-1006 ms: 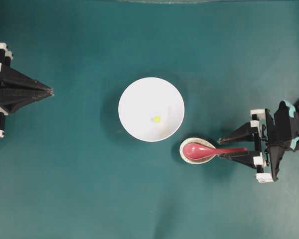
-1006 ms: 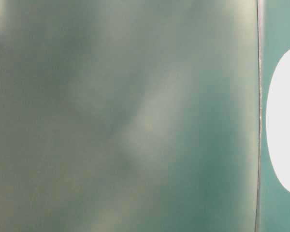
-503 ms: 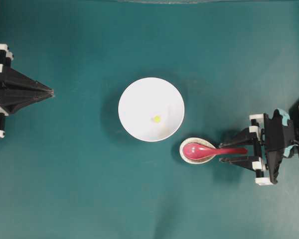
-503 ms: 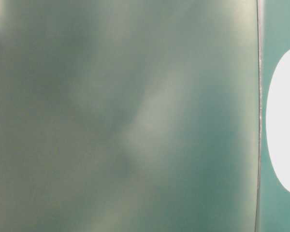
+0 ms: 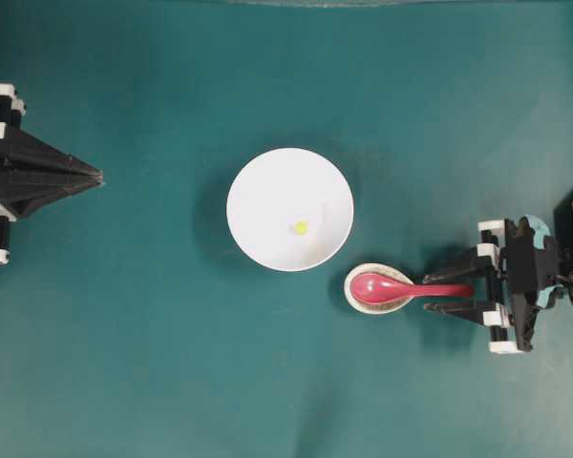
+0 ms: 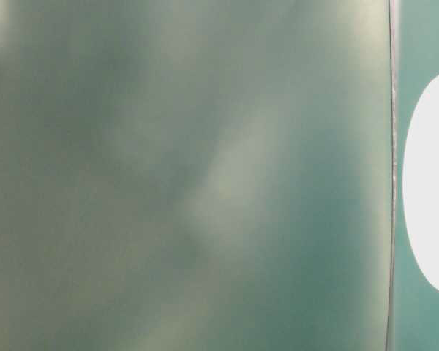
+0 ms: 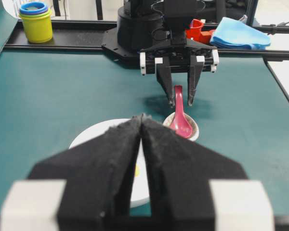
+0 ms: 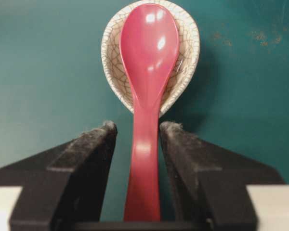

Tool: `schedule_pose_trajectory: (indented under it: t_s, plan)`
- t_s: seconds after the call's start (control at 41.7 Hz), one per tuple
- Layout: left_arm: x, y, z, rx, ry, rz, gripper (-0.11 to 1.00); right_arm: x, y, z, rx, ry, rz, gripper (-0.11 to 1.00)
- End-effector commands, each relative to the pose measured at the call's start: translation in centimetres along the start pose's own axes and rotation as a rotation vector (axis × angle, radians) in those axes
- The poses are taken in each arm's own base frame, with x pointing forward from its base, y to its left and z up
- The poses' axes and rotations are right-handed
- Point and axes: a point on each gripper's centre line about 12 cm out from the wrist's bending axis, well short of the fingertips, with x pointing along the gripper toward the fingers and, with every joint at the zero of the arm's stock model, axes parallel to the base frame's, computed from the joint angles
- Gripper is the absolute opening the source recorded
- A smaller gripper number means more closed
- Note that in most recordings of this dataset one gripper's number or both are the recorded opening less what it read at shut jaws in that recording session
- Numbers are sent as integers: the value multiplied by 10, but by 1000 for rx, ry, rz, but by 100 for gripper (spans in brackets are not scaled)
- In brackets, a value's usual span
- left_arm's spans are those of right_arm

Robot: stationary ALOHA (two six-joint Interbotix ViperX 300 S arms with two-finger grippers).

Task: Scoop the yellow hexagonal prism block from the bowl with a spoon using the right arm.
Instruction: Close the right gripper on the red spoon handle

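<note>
**Right fingers straddling the spoon handle**

The spoon (image 8: pixel 147 91) is lying with its pinkish-red scoop resting in the small crackle-glazed dish (image 8: pixel 183 62), its handle sticking out toward the right arm (image 5: pixel 530 286). The right gripper (image 8: pixel 137 132) is sitting low over that handle, one finger on each side, spread apart; a thin gap is showing on both sides, so they are not clamping it. Just beside the dish, the white bowl (image 5: pixel 267 191) is standing in the middle of the green worktop (image 5: pixel 172 382), and the yellow hexagonal prism block (image 5: pixel 300 227) is lying inside it, a little off centre toward the spoon. Over on the far side, the left gripper (image 7: pixel 141 120) is hanging well apart from everything, its fingers pressed together and holding nothing.
</note>
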Motion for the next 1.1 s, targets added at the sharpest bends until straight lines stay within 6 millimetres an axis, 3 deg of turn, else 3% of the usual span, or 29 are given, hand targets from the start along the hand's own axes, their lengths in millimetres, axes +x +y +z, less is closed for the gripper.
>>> schedule_pose_trajectory:
  t_s: [0.0, 0.671, 1.078]
  plan:
    - [3, 0, 10, 0, -23, -1, 9, -1, 2, 4, -3, -22, 7, 48]
    - [3, 0, 9, 0, -17, 0, 9, 4, 0, 5, 26, -29, -33, 48]
    - [3, 0, 9, 0, -9, 0, 9, 3, -1, 4, 25, -25, -35, 41]
